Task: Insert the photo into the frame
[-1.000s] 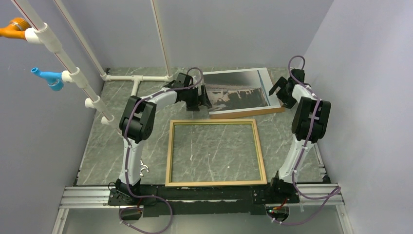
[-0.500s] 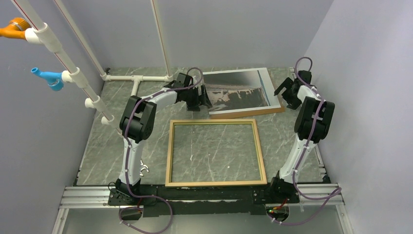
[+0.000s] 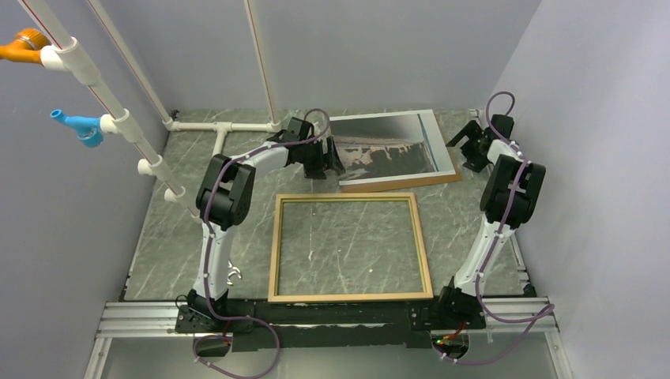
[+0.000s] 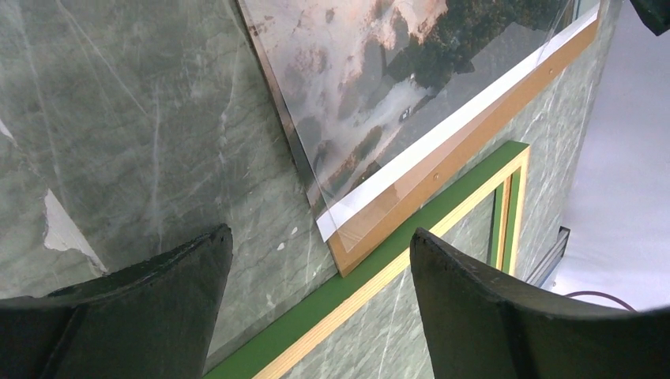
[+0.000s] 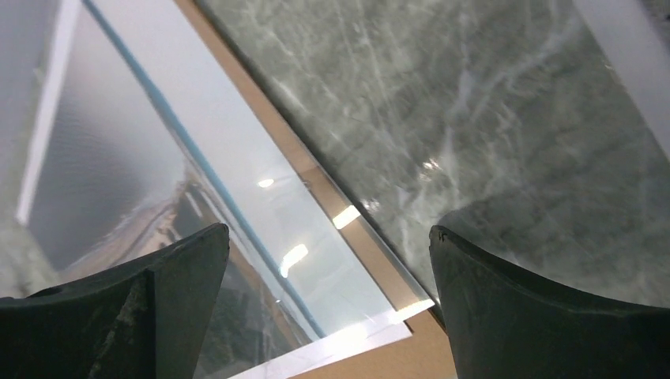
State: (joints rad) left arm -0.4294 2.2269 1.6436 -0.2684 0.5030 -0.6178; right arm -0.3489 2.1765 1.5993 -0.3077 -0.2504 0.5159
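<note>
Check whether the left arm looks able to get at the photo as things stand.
Probably yes: the open left pincer hangs right by a corner of the photo, and nothing stands between them.

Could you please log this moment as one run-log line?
photo: not inserted; frame: flat, empty; left gripper: open, at photo corner; right gripper: open, empty

- This looks like a robotics lab test cell: plain grey panel walls (image 3: 379, 47) box in the marbled green table (image 3: 182, 237) on three sides.
- Two white-and-black robot arms, the left arm (image 3: 223, 189) and the right arm (image 3: 510, 189), are bolted to an aluminium rail (image 3: 134, 320) at the near edge. Purple cables (image 3: 276, 340) loop from their bases.
- A white PVC pipe rig (image 3: 122, 122) with an orange fitting (image 3: 22, 43) and a blue fitting (image 3: 79, 126) stands on the left.
</note>
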